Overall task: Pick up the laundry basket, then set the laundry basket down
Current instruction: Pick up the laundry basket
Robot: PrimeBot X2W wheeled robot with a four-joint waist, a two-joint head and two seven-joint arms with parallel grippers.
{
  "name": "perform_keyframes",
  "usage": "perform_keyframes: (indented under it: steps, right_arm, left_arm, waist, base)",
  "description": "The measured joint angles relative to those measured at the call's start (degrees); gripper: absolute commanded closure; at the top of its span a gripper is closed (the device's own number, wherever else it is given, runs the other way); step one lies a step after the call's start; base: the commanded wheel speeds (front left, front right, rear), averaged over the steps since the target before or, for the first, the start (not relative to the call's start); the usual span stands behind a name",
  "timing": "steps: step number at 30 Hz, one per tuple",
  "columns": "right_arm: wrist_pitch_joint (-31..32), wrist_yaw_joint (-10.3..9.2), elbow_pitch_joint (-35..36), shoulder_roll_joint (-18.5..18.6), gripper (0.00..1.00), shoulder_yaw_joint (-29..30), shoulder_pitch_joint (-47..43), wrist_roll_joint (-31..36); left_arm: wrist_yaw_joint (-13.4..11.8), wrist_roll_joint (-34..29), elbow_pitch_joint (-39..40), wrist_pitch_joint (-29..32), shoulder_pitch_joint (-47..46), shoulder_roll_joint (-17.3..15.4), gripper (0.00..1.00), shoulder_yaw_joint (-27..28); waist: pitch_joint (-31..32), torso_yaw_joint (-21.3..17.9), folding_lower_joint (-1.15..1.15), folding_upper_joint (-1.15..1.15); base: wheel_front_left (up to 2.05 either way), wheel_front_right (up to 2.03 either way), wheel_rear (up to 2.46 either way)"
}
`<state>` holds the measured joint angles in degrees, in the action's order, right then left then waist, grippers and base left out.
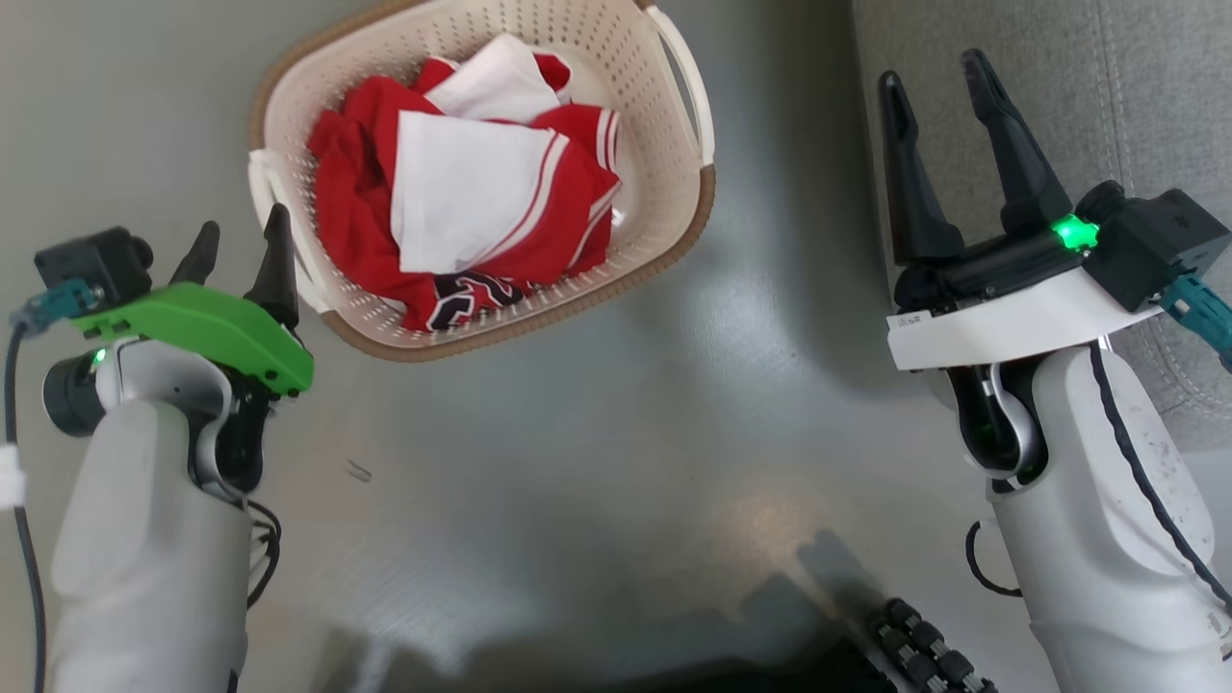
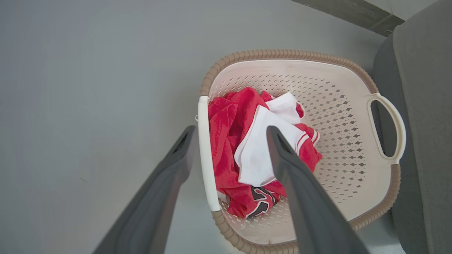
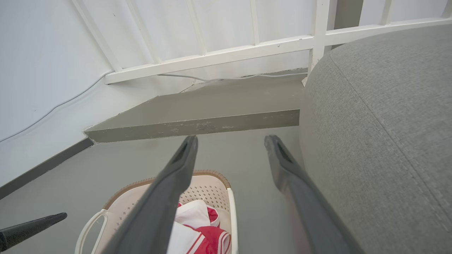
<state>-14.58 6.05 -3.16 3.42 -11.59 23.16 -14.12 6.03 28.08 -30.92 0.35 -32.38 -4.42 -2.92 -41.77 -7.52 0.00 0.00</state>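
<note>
The laundry basket (image 1: pixel 664 192) stands on the grey floor, cream and perforated with a brown rim, holding red and white clothes (image 1: pixel 462 192). My left gripper (image 1: pixel 243 226) is open at the basket's near white handle (image 1: pixel 265 192). In the left wrist view that handle (image 2: pixel 204 158) runs between the fingers of the left gripper (image 2: pixel 231 129): one finger is outside the basket (image 2: pixel 339 116), the other over the clothes (image 2: pixel 229 148). My right gripper (image 1: pixel 932 72) is open and empty, apart from the basket, beside its far handle (image 1: pixel 688 77). The right gripper (image 3: pixel 231 138) sits to the right of the basket (image 3: pixel 208 192).
A grey sofa (image 1: pixel 1059 96) rises close on the basket's right side (image 2: pixel 423 123) and next to my right fingers (image 3: pixel 381 123). Beyond the basket are a raised grey step (image 3: pixel 212 113) and a white railing (image 3: pixel 247 53). My dark base (image 1: pixel 818 664) lies at the bottom edge.
</note>
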Motion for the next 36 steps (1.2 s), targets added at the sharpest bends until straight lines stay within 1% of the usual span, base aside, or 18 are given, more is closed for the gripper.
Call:
perform_keyframes:
  steps: [3, 8, 15, 19, 25, 33, 34, 35, 36]
  right_arm:
    - [0.0, 0.01, 0.0, 0.0, 0.0, -0.38, 0.52, 0.01]
    - [0.0, 0.37, 0.0, -0.13, 0.0, -1.81, 2.58, 0.02]
    - [-0.01, 0.46, 0.03, -0.14, 0.0, -2.02, 3.47, -0.01]
    - [0.0, 0.46, 0.27, -0.14, 0.0, -2.11, 4.05, -0.58]
    - [0.0, 0.43, 0.56, -0.16, 0.0, -3.32, 4.68, -1.96]
    - [-0.01, -0.15, 0.55, -0.18, 0.0, -3.53, 5.18, -2.7]
    - [-0.01, -0.16, 0.55, -0.18, 0.0, -3.58, 5.19, -2.88]
    - [-0.01, -0.16, 0.53, -0.18, 0.0, -3.6, 5.21, -3.03]
    - [-0.01, -0.16, 0.47, -0.18, 0.0, -3.67, 5.26, -3.09]
  left_arm:
    - [0.0, 1.96, -2.96, 2.1, -1.76, 0.29, 0.0, 0.69]
    - [-0.01, 2.7, -7.47, 4.54, -3.3, -0.45, 0.0, 1.52]
    - [-0.05, 4.46, -11.22, 7.3, -7.39, -0.59, 0.0, 2.91]
    - [-0.34, 4.35, -13.43, 9.66, -9.35, -1.38, 0.0, 2.64]
    - [-1.45, 4.35, -16.6, 10.96, -11.91, -2.69, 0.0, 3.14]
    - [-1.44, 3.94, -19.6, 11.33, -14.44, -3.1, 0.0, 2.86]
    - [-1.51, 3.91, -19.97, 11.15, -14.75, -3.21, 0.02, 2.87]
    - [-1.55, 3.9, -20.41, 11.15, -15.09, -3.27, 0.36, 2.83]
    - [-1.59, 3.72, -20.75, 11.15, -15.34, -3.32, 0.53, 2.78]
  waist:
    - [-1.21, -0.37, 0.0, 0.0]
    - [-2.98, -1.15, 0.0, 0.0]
    - [-4.97, -2.37, 0.0, 0.0]
    - [-6.06, -3.0, 0.0, 0.0]
    - [-7.53, -3.89, 0.0, 0.0]
    - [-8.44, -4.69, 0.0, 0.0]
    - [-8.47, -4.73, 0.0, 0.0]
    - [-8.49, -4.75, 0.0, 0.0]
    - [-8.5, -4.78, 0.0, 0.0]
  base:
    - [0.0, 0.0, 0.0]
    - [0.0, 0.0, 0.0]
    - [0.0, 0.0, 0.0]
    - [0.0, 0.0, 0.0]
    - [0.0, 0.0, 0.0]
    - [0.0, 0.0, 0.0]
    - [0.0, 0.0, 0.0]
    - [0.0, 0.0, 0.0]
    - [0.0, 0.0, 0.0]
